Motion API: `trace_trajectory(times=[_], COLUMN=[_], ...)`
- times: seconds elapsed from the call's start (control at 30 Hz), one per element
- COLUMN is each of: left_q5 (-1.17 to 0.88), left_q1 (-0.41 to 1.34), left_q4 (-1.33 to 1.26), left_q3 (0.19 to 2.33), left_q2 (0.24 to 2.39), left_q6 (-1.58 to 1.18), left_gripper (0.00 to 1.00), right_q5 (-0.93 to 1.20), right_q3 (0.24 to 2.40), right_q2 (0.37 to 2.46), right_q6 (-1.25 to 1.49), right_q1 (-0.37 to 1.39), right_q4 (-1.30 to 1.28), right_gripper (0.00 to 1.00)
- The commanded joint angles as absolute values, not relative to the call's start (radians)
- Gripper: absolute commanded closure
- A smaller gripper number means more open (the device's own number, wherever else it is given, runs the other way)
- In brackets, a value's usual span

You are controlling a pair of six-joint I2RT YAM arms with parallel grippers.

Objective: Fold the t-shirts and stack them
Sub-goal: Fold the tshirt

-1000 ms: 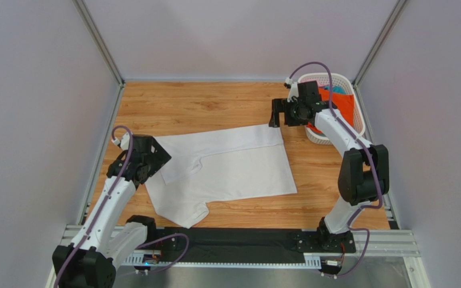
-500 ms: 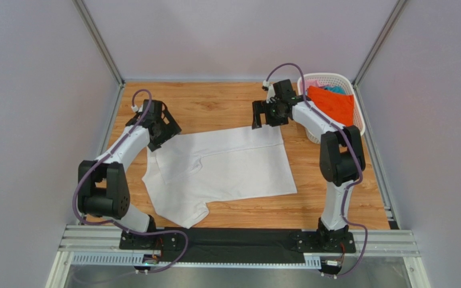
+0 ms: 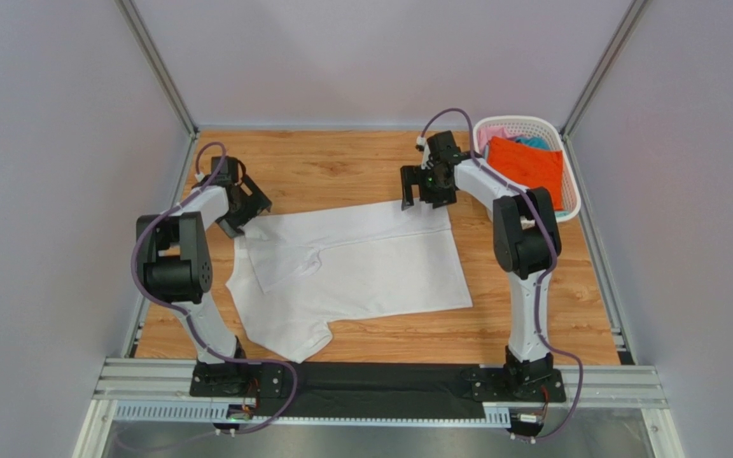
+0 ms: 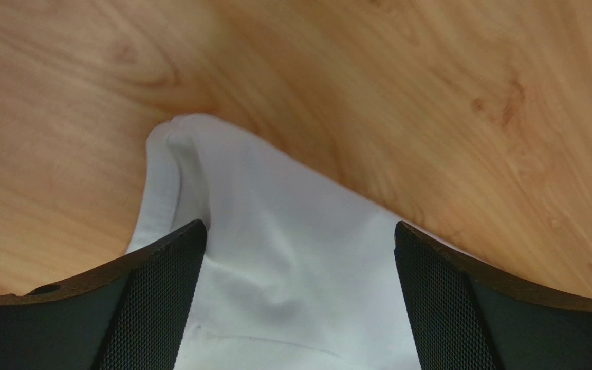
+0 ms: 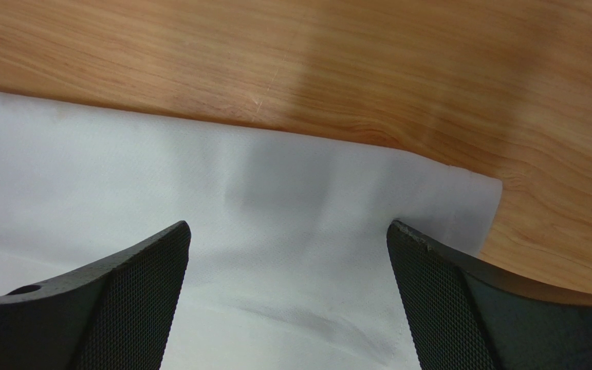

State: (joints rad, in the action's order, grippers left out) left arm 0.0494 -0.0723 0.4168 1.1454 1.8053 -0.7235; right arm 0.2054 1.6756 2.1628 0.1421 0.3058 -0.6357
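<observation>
A plain white t-shirt (image 3: 351, 262) lies spread on the wooden table (image 3: 332, 167), partly folded. My left gripper (image 3: 243, 212) hovers open over its far left corner; in the left wrist view the rumpled white cloth (image 4: 291, 254) lies between the spread fingers (image 4: 160, 293). My right gripper (image 3: 426, 197) stands open over the shirt's far right corner (image 5: 461, 200), fingers (image 5: 438, 293) either side of flat cloth. An orange t-shirt (image 3: 525, 164) lies on top of the basket, with pink (image 3: 495, 132) and teal (image 3: 533, 143) cloth behind it.
The white lattice basket (image 3: 571, 200) sits in the far right corner of the table. Grey walls close in on three sides, with aluminium posts at the far corners. A metal rail (image 3: 380, 386) with both arm bases runs along the near edge.
The left arm swung from the near left up to the shirt's far left corner. The right gripper came away from the basket and moved left to the shirt's far right corner. Both stayed open.
</observation>
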Motion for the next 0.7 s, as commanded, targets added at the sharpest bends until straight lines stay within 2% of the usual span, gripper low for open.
trace_trajectory(times=[0.0, 0.37, 0.67], left_q5=[-0.017, -0.06, -0.135], left_q1=[-0.075, -0.077, -0.078], left_q4=[0.409, 0.509, 0.616], left_q3=[1.23, 1.452, 1.802], left_q2=[1.874, 2.091, 2.299], left_q6=[-0.696, -0.696, -0.661], left_gripper=[0.02, 0.05, 0.04], right_q5=[0.183, 0.204, 0.235], right_q3=[1.723, 1.879, 2.137], right_q2=[2.21, 2.364, 2.482], right_q6=[0.173, 0.195, 0.193], right_q1=[0.287, 0.224, 0.193], right_q4=[-0.66, -0.727, -0.791], right_gripper=[0.0, 0.0, 0.0])
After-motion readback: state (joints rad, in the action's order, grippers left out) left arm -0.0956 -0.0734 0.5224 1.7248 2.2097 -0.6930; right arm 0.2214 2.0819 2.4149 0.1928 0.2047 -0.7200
